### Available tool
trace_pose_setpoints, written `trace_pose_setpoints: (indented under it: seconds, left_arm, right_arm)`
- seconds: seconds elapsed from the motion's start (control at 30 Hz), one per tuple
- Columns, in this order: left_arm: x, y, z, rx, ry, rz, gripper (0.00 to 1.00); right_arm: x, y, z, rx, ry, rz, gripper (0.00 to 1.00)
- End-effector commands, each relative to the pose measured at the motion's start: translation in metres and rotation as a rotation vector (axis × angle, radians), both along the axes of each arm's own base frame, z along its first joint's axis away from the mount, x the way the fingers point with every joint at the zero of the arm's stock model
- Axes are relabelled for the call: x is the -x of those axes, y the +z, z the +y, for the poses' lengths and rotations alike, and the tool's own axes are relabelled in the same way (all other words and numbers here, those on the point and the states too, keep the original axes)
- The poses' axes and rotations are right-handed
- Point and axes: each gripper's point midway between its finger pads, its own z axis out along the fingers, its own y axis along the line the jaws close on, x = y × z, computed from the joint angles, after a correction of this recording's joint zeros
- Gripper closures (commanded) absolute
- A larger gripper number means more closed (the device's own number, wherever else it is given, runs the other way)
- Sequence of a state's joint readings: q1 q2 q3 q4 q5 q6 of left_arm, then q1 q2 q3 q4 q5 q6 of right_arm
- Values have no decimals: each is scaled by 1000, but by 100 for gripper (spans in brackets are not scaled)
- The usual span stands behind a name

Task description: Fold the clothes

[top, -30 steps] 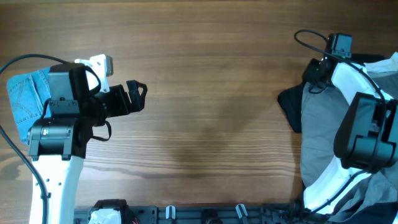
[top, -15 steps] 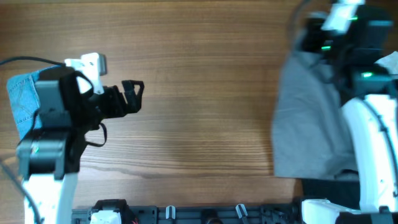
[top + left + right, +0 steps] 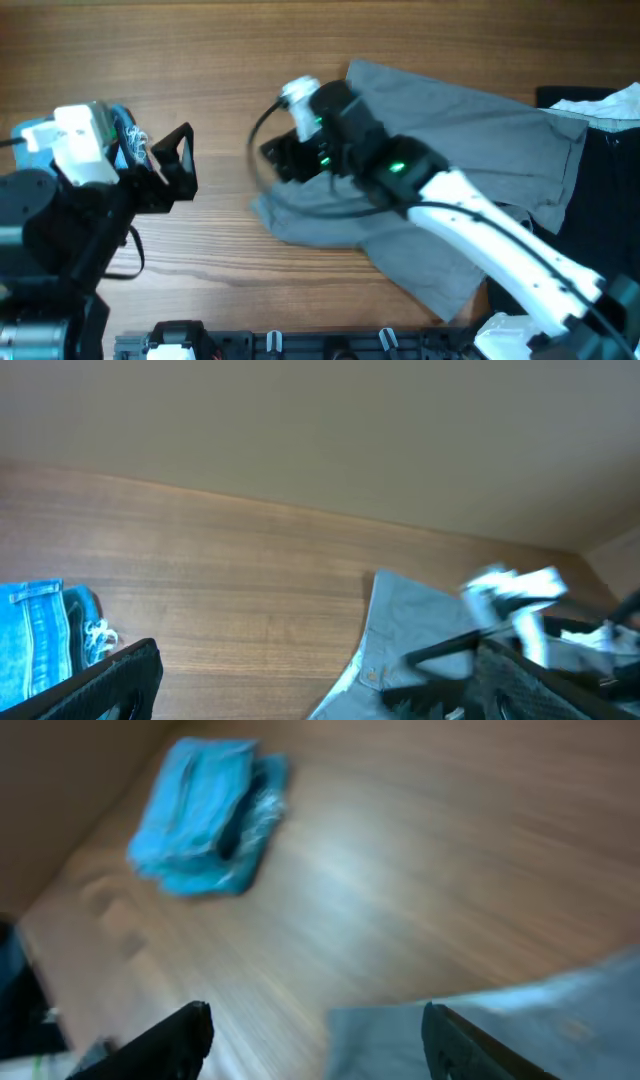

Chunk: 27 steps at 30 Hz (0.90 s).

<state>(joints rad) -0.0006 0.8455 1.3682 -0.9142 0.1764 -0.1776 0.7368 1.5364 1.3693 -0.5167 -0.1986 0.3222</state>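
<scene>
Large grey trousers (image 3: 470,130) lie spread from the table's middle to the right, buttoned waistband (image 3: 372,675) toward the left arm. My right gripper (image 3: 278,160) hovers over their left edge, open, with the grey cloth (image 3: 520,1020) lying loose below its right finger (image 3: 460,1040) and nothing between the jaws. Light-blue denim shorts (image 3: 205,815) lie folded at the far left, partly under my left arm (image 3: 60,200). My left gripper (image 3: 180,162) is open and empty just right of the shorts (image 3: 35,645). A black garment (image 3: 605,200) lies at the right edge.
A whitish piece of cloth (image 3: 600,103) rests on the black garment at the far right. Bare wooden table (image 3: 200,50) stretches across the back and between the two grippers. A black rail (image 3: 330,345) runs along the front edge.
My right arm swung from the far right to the table's middle, pulling the grey trousers out flat, then its jaws opened and let the cloth go. The left arm shifted slightly left.
</scene>
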Motion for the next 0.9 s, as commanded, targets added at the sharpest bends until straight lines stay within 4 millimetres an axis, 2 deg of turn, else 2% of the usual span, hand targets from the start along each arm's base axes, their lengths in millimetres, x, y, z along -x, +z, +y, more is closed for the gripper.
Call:
trace_pose_setpoints:
  seconds: [0.0,0.07,0.1,0.13,0.17,0.2,0.23,0.27,0.33,0.37,0.4,0.5,0.53,0.6,0.77,0.87]
  left_arm:
    - [-36,-32,-21,8,-93,132,0]
    - [-59,-62,-43,4,-162,238,0]
    - [-75,-84,-60,-4,-206,300,0]
    - [-90,-100,-74,-11,-238,335,2]
    - [-104,-112,-86,-17,-263,348,6]
    - [-121,-127,-101,-22,-290,361,19]
    - [-137,-145,-115,-26,-315,373,26]
    - [-148,-161,-130,-23,-347,389,28]
    - [-165,-184,-154,-12,-400,394,28]
    - [-175,-195,-164,-13,-416,387,32]
    - [-187,-211,-177,-16,-435,378,28]
    - [-206,-256,-205,-27,-471,384,5]
    - [-210,-277,-215,-31,-485,395,2]
    - [-215,-318,-235,-41,-515,415,4]
    - [-214,-366,-244,-92,-512,452,5]
    - [-211,-380,-246,-98,-519,477,10]
  right_arm:
    - [-22,81,-74,-111,-218,-132,25]
    - [-22,103,-109,-134,-290,-171,23]
    - [-19,112,-129,-138,-332,-183,24]
    - [-16,115,-144,-135,-367,-176,23]
    - [-12,114,-156,-131,-399,-157,23]
    - [-9,109,-165,-124,-427,-125,23]
    - [-3,96,-175,-105,-469,-54,23]
    - [1,86,-180,-80,-484,-9,23]
    - [10,63,-187,-10,-499,73,23]
    - [12,57,-189,10,-503,96,23]
    - [15,49,-191,33,-505,124,22]
    - [15,39,-190,56,-506,161,19]
    - [14,35,-190,65,-507,174,19]
    - [13,28,-188,72,-504,204,19]
    - [12,14,-187,95,-518,260,19]
    - [10,7,-186,110,-519,282,19]
